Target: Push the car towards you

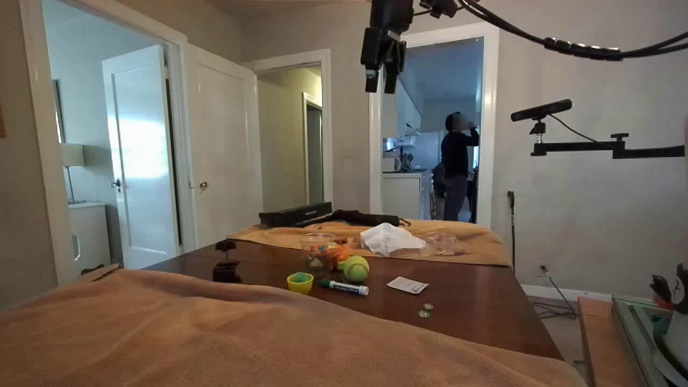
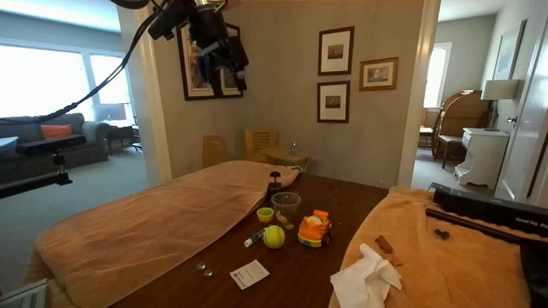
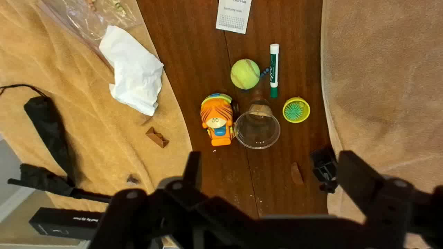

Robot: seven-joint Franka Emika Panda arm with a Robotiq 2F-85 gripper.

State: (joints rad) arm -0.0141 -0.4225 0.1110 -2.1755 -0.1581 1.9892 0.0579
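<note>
High over the dark table I see the arm's gripper pointing down, its jaws standing well apart. The orange car sits well below them, just beside the clear cup.

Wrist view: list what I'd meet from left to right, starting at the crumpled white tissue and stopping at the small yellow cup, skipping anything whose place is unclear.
Crumpled white tissue → orange toy car → tennis ball → clear cup → green-capped marker → small yellow cup.
</note>
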